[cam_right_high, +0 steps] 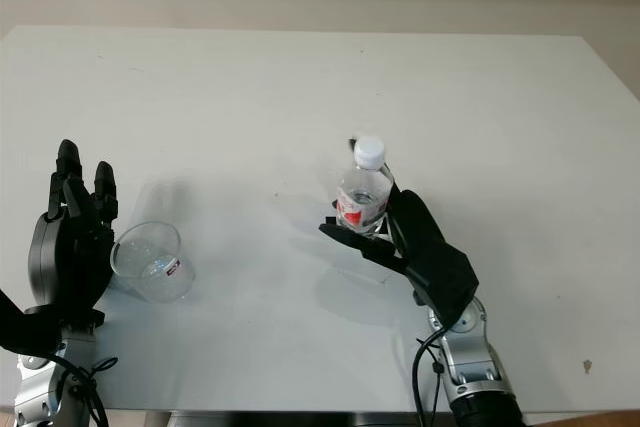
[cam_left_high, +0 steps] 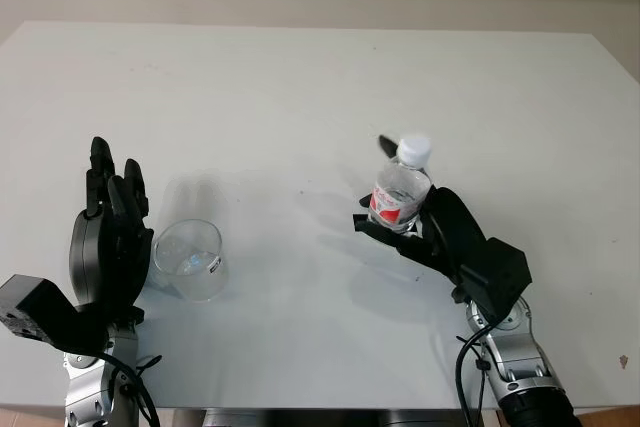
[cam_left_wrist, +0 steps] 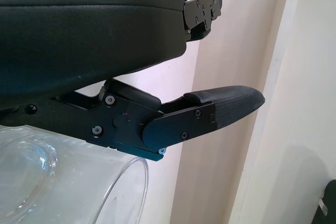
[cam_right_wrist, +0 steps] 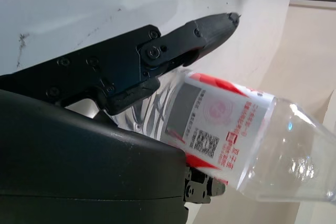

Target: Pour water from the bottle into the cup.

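A white table [cam_left_high: 300, 87] under a beige wall. The right hand [cam_left_high: 440, 232], at about 5 o'clock on the table, has its fingers wrapped round the bottle [cam_left_high: 402, 187], which stands upright with its white cap still on. The cup [cam_left_high: 190, 259] sits at 9 o'clock from the bottle, well apart. The left hand [cam_left_high: 108, 237] is just beside the cup, open, holding nothing.

White table [cam_left_high: 300, 77] bare across its far half, open lane between clear cup [cam_left_high: 190, 259] and capped bottle [cam_left_high: 403, 190], left hand [cam_left_high: 110, 237] open just beside the cup, right hand [cam_left_high: 440, 232] clasped around the upright bottle near the middle of the table.
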Available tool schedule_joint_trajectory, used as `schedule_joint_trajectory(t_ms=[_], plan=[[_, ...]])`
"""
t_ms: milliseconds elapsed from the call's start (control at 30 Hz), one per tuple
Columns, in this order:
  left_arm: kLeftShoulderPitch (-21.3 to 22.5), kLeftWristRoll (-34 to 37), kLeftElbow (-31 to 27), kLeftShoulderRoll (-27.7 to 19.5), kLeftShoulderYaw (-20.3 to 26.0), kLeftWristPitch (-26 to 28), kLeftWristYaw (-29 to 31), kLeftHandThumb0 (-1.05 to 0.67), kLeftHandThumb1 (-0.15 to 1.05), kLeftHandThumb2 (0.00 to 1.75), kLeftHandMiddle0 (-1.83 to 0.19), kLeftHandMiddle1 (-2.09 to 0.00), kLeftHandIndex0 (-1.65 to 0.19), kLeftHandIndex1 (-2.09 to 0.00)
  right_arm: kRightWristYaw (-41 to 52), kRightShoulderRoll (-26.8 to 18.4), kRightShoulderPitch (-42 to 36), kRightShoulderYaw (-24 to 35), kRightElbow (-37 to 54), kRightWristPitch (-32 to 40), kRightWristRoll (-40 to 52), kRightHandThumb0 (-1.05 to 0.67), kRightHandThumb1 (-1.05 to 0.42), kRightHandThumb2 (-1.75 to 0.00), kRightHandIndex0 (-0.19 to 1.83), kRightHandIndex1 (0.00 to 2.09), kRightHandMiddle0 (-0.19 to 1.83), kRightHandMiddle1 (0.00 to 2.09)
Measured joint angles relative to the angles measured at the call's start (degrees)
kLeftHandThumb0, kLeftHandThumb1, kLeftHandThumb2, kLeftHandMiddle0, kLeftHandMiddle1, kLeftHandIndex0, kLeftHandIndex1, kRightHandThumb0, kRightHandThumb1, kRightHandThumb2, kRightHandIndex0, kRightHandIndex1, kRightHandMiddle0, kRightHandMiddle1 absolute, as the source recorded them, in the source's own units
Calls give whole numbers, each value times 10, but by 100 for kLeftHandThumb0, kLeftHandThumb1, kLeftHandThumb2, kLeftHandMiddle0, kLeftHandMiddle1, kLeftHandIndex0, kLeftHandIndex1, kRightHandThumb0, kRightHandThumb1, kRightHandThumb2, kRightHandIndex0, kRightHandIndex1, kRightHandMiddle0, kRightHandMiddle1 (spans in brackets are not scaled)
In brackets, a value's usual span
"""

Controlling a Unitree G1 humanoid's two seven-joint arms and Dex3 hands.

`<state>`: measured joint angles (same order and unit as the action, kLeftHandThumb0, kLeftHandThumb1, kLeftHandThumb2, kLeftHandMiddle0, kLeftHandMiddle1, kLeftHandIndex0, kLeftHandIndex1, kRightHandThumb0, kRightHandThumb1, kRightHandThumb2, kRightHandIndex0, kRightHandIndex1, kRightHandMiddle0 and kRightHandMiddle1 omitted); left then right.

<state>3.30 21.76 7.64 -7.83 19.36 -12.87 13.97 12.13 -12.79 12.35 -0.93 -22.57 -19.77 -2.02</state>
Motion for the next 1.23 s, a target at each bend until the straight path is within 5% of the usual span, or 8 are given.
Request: schedule_joint_trajectory(t_ms=[233,1233], plan=[[0,0,0,0,1,-3,2,-70,105,67,14,-5,19,-2,-9,-9,15,36,-15,5,15,-87,-90,-5,-19,0,-19,0],[-7,-1,-9,3,-3,-11,-1,-71,105,67,13,-5,19,-3,15,-23,38,17,-23,16,-11,-88,-93,-6,-19,0,-19,0]])
